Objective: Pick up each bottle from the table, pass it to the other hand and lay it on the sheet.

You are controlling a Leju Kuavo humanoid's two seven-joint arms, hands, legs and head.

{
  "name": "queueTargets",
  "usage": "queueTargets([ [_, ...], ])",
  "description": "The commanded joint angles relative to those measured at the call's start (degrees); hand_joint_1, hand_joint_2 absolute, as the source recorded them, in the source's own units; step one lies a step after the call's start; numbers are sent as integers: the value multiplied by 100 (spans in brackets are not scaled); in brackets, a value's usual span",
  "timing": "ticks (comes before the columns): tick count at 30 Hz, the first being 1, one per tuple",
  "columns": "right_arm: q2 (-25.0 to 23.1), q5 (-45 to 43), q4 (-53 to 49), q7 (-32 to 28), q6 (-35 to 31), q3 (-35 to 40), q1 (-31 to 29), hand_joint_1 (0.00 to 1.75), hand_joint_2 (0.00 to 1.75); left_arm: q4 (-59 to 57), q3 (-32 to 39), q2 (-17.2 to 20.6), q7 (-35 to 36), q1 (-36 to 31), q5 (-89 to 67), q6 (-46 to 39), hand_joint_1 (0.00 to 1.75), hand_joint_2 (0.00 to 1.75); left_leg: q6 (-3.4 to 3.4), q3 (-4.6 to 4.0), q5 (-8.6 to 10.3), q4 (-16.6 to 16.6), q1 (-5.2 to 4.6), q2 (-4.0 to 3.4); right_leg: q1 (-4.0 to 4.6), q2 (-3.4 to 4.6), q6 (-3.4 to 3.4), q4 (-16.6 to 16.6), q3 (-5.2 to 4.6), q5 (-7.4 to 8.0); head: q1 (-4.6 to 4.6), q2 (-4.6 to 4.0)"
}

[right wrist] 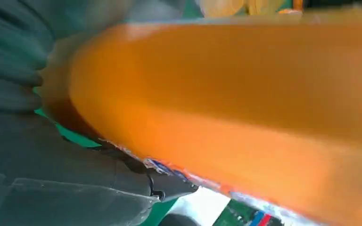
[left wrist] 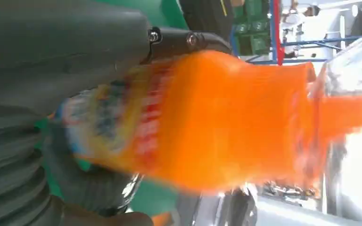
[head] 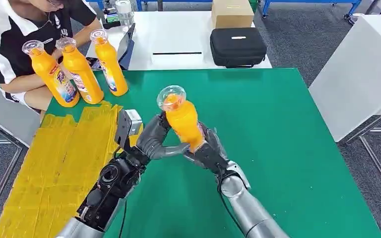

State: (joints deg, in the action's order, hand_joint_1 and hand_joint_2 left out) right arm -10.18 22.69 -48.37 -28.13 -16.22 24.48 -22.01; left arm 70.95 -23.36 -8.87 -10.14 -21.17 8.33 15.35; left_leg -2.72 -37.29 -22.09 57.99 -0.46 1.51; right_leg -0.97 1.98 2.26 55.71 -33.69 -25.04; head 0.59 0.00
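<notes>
An orange bottle with a clear cap is held upright above the middle of the green table. My left hand grips it from the left and my right hand from the right, both at its lower half. Up close, the bottle lies across my left hand, with the thumb over its label. It also presses against my right hand, where the bottle is a blurred orange mass. Three more orange bottles stand at the table's back left. The yellow sheet covers the left side.
A person sits behind the back left corner, close to the standing bottles. A black case and a cardboard box rest on a white table behind. Another white table stands to the right.
</notes>
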Motion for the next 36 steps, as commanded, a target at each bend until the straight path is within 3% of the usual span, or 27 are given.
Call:
queueTargets([
  [1,-47,30,570,0,-28,449,-276,175,175,-604,-328,99,-12,-302,28,-36,0,175,13,22,-7,-4,2,-5,5,-14,-8,-5,22,-7,4,0],
  [16,-110,28,652,68,42,810,-244,175,175,-1048,-297,33,-269,-447,-61,-754,0,175,18,34,-15,0,8,-11,12,-16,-11,-6,36,-11,0,0],
  [17,-109,27,654,71,51,814,-247,175,175,-1032,-284,30,-289,-437,-53,-773,49,175,21,43,-20,2,8,-15,13,-17,-13,-5,44,-15,2,0],
  [18,-110,20,671,84,59,818,-257,175,175,-942,-243,18,-380,-392,-35,-854,141,175,24,50,-25,4,9,-21,15,-16,-15,-4,51,-18,2,0],
  [19,-103,-3,676,86,59,812,-258,175,175,-835,-179,0,-488,-341,44,-935,168,175,13,22,-11,1,5,-11,8,-11,-8,-3,22,-8,2,0],
  [20,-89,-26,666,76,46,801,-250,175,175,-750,-135,-9,-538,-305,105,-1027,175,175,18,32,-17,2,7,-13,11,-15,-11,-3,33,-12,0,0],
  [36,-48,-101,645,40,22,765,-246,175,175,-679,-100,-5,-548,-269,286,-1148,175,175,12,20,-9,-1,3,-6,6,-14,-7,-3,21,-8,4,0],
])
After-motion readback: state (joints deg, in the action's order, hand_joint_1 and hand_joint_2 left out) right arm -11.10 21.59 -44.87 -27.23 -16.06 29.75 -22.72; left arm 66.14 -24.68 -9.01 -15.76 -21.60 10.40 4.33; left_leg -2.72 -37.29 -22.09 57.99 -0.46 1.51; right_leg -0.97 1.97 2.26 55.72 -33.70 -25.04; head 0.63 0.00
